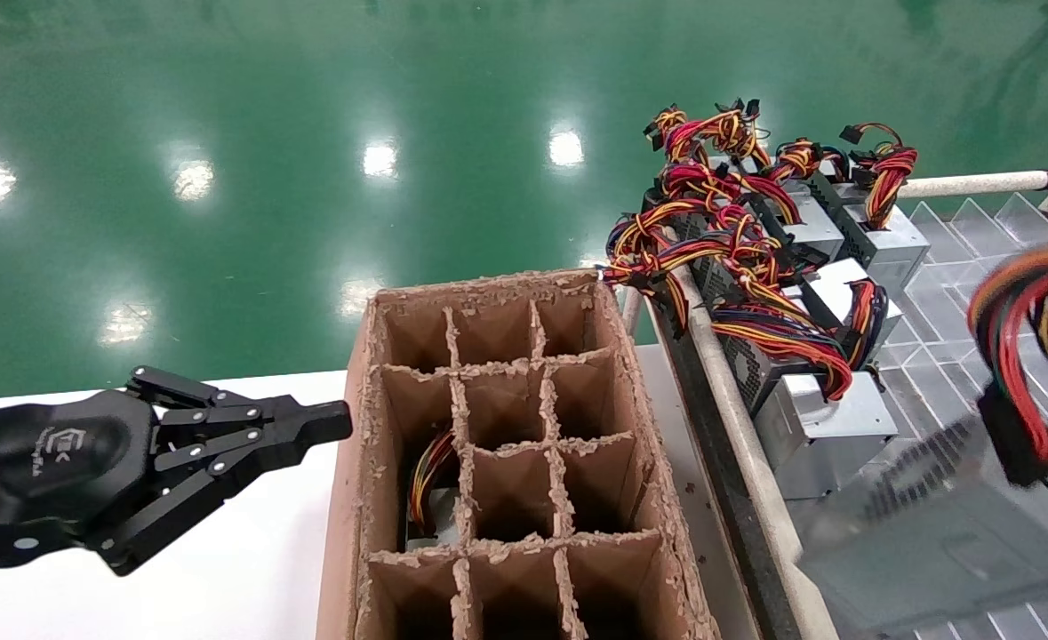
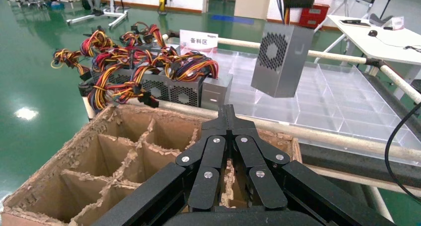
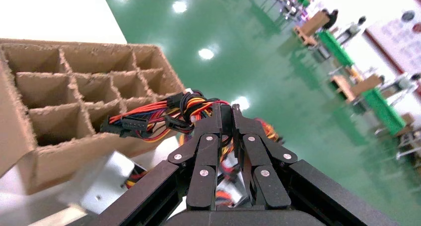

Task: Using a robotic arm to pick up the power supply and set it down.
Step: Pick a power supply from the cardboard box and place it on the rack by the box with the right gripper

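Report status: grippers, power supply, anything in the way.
Right gripper shut on wire bundle, power supply hanging above clear tray. Left gripper shut, idle beside cardboard box. Path to tray looks unobstructed.

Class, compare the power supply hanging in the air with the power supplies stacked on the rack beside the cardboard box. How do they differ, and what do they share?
The lifted power supply hangs tilted in mid-air above the clear tray, held by its wires in the right gripper; the stacked power supplies rest side by side on the rack. Its wires run upward; theirs sprawl over their tops. Both are silver-grey boxes with vent grilles and red-yellow wires.
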Motion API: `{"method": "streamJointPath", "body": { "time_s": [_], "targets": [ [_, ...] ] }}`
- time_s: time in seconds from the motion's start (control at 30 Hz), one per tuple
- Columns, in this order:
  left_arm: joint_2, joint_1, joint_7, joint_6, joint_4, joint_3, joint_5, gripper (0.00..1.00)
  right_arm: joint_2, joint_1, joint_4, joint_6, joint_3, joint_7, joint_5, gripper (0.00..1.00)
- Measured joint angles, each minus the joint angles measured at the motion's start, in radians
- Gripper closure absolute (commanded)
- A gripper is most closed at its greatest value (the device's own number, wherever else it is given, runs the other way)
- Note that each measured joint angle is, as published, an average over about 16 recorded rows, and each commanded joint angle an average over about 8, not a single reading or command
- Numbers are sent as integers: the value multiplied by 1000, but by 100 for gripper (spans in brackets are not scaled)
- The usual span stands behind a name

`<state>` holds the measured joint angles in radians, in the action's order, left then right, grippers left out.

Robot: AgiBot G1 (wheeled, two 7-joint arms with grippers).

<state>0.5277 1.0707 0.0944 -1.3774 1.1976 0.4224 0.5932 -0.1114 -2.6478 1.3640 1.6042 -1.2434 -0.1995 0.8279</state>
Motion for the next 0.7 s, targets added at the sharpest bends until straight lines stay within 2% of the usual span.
{"method": "streamJointPath", "body": {
  "time_s": [0.37, 0.7],
  "targets": [
    [0, 0, 0, 0, 0, 0, 0, 100, -70, 213, -4, -13, 59, 29, 16, 100],
    [0, 0, 0, 0, 0, 0, 0, 100, -13, 343, -7, -44, 114, -30, 137, 100]
  ]
}}
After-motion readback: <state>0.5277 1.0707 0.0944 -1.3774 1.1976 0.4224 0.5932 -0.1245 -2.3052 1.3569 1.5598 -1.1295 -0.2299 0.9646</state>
